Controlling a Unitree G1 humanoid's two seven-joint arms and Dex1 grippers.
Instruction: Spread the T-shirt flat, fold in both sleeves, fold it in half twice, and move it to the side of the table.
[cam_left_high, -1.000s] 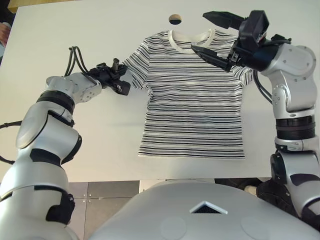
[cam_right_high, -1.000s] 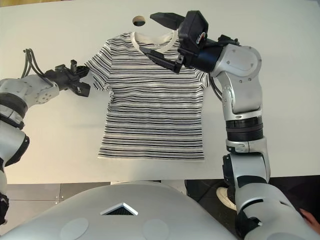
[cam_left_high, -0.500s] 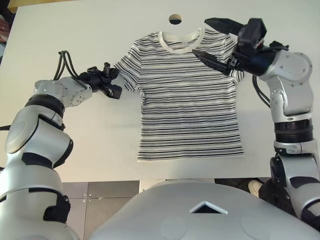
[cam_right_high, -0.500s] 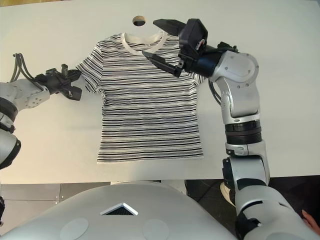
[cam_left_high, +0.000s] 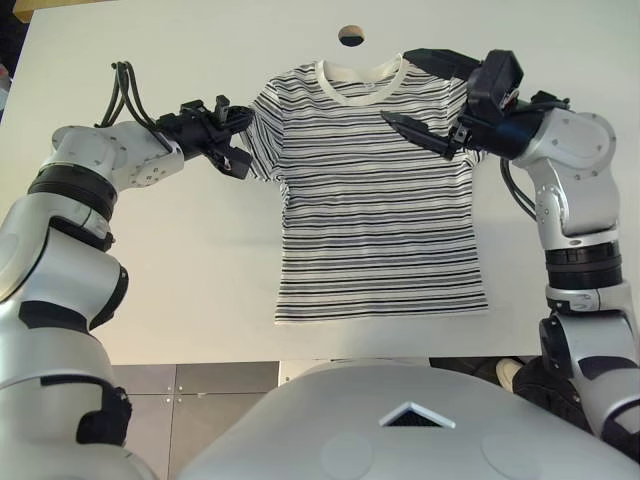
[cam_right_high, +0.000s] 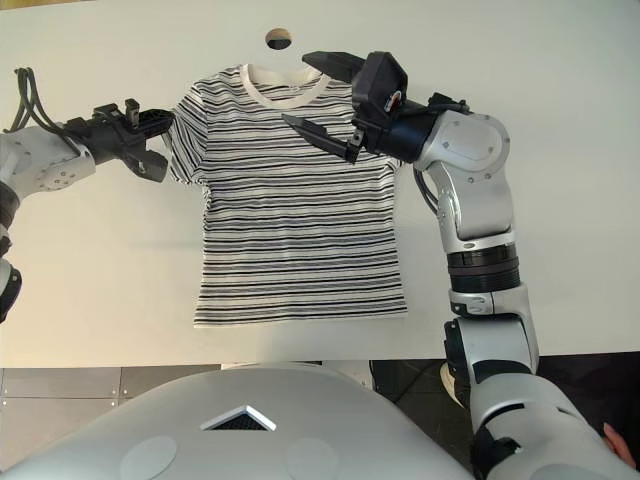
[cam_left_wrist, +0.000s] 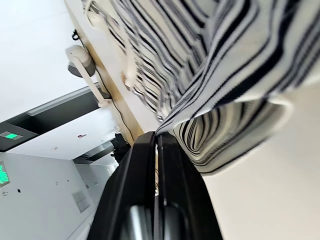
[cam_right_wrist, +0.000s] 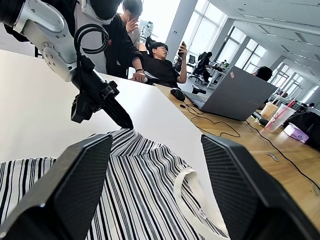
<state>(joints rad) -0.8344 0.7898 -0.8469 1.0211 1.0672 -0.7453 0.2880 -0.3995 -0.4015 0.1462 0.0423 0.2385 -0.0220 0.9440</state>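
A black-and-white striped T-shirt (cam_left_high: 375, 210) lies spread on the white table (cam_left_high: 180, 270), collar toward the far edge. My left gripper (cam_left_high: 238, 135) is shut on the hem of the shirt's left sleeve (cam_left_wrist: 235, 125), which is lifted and bunched a little. My right gripper (cam_left_high: 396, 87) hangs open above the shirt's right shoulder, its fingers (cam_right_wrist: 65, 200) wide apart with nothing between them. In the right wrist view the left gripper (cam_right_wrist: 107, 102) shows at the sleeve's edge.
A round hole (cam_left_high: 351, 36) sits in the table just beyond the collar. Bare tabletop lies to the left and right of the shirt. The table's front edge (cam_left_high: 250, 362) runs just below the hem. A laptop (cam_right_wrist: 240, 95) stands on a wooden desk behind.
The shirt slid left a second ago. My left gripper has since risen a little, carrying the sleeve hem. My right gripper stayed nearly in place over the shoulder.
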